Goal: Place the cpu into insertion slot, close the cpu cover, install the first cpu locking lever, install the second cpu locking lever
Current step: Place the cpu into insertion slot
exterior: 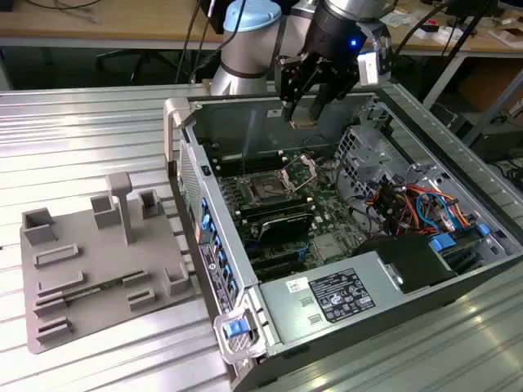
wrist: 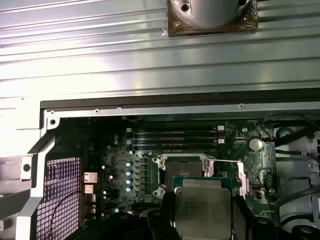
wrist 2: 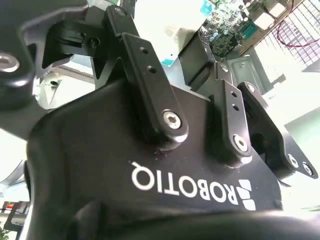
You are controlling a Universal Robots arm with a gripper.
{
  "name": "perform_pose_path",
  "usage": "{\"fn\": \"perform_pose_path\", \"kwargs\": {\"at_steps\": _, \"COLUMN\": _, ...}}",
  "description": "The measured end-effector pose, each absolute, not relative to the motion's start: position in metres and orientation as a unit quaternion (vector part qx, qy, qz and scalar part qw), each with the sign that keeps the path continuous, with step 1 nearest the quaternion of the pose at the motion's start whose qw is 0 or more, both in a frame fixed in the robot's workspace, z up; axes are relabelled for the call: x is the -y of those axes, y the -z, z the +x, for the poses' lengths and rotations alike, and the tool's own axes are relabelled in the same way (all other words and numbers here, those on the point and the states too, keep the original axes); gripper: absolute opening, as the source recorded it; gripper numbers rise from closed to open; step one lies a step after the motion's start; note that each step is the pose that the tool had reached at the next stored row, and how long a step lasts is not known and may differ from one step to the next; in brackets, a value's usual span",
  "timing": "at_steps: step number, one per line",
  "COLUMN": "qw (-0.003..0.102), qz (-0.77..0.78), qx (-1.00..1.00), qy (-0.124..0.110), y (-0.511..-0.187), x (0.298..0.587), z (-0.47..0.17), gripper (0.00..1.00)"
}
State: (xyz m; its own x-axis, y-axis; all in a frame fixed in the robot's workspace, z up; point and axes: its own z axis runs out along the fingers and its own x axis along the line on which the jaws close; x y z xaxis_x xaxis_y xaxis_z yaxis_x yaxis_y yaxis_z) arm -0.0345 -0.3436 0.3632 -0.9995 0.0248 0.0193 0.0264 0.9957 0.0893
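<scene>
The claw (exterior: 306,113) is clamped on the chip (exterior: 304,123) — in the first wrist view its two dark fingers (wrist: 167,217) press on opposite edges of the chip, whose silver top lies flat and square between them. In the exterior view the chip hangs above the open computer case (exterior: 214,261), near its far wall and well apart from the board. On that view's clock face the socket (exterior: 266,193) lies at about seven o'clock from the chip. It is bare and dark inside, with its cover (exterior: 301,168) tilted up on the socket's two o'clock side. A grey holder tray (exterior: 98,269) sits on the ribbed table (exterior: 82,139) outside the case, at about eight o'clock from the socket.

I judge that the placing step is in hand and nothing is seated yet. To do it well, the chip should be level, come over the socket with its edges parallel to the rim, and go down straight — no sliding across the contacts, no pressing. The raised cover is the nearest hazard, so the approach should pass clear of it. Whether the chip's corner marks match the socket is too small to tell.
</scene>
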Motion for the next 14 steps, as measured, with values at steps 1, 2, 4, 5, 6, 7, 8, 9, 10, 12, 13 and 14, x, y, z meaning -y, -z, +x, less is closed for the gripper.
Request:
{"fn": "perform_pose_path", "kwargs": {"at_steps": 1, "qw": 0.009, "qz": -0.013, "qx": 0.999, "qy": 0.045, "y": -0.3632, "x": 0.3436, "z": -0.0347, "gripper": 0.55}}
{"fn": "perform_pose_path", "kwargs": {"at_steps": 2, "qw": 0.009, "qz": -0.013, "qx": 0.999, "qy": 0.045, "y": -0.3632, "x": 0.3436, "z": -0.0350, "gripper": 0.55}}
{"fn": "perform_pose_path", "kwargs": {"at_steps": 4, "qw": 0.009, "qz": -0.013, "qx": 0.999, "qy": 0.045, "y": -0.3622, "x": 0.3436, "z": -0.0352, "gripper": 0.55}}
{"fn": "perform_pose_path", "kwargs": {"at_steps": 5, "qw": 0.009, "qz": -0.013, "qx": 0.999, "qy": 0.045, "y": -0.3617, "x": 0.3437, "z": -0.0353, "gripper": 0.55}}
{"fn": "perform_pose_path", "kwargs": {"at_steps": 6, "qw": 0.009, "qz": -0.013, "qx": 0.999, "qy": 0.045, "y": -0.3613, "x": 0.3438, "z": -0.0354, "gripper": 0.55}}
{"fn": "perform_pose_path", "kwargs": {"at_steps": 7, "qw": 0.009, "qz": -0.013, "qx": 0.999, "qy": 0.045, "y": -0.3611, "x": 0.3439, "z": -0.0354, "gripper": 0.55}}
{"fn": "perform_pose_path", "kwargs": {"at_steps": 8, "qw": 0.009, "qz": -0.013, "qx": 0.999, "qy": 0.045, "y": -0.3609, "x": 0.3439, "z": -0.0355, "gripper": 0.55}}
{"fn": "perform_pose_path", "kwargs": {"at_steps": 9, "qw": 0.009, "qz": -0.013, "qx": 0.999, "qy": 0.045, "y": -0.3606, "x": 0.3440, "z": -0.0355, "gripper": 0.55}}
{"fn": "perform_pose_path", "kwargs": {"at_steps": 10, "qw": 0.009, "qz": -0.013, "qx": 0.999, "qy": 0.045, "y": -0.3605, "x": 0.3441, "z": -0.0355, "gripper": 0.55}}
{"fn": "perform_pose_path", "kwargs": {"at_steps": 12, "qw": 0.009, "qz": -0.013, "qx": 0.999, "qy": 0.045, "y": -0.3600, "x": 0.3442, "z": -0.0355, "gripper": 0.55}}
{"fn": "perform_pose_path", "kwargs": {"at_steps": 13, "qw": 0.009, "qz": -0.013, "qx": 0.999, "qy": 0.045, "y": -0.3597, "x": 0.3442, "z": -0.0355, "gripper": 0.55}}
{"fn": "perform_pose_path", "kwargs": {"at_steps": 14, "qw": 0.009, "qz": -0.013, "qx": 0.999, "qy": 0.045, "y": -0.3595, "x": 0.3443, "z": -0.0355, "gripper": 0.55}}
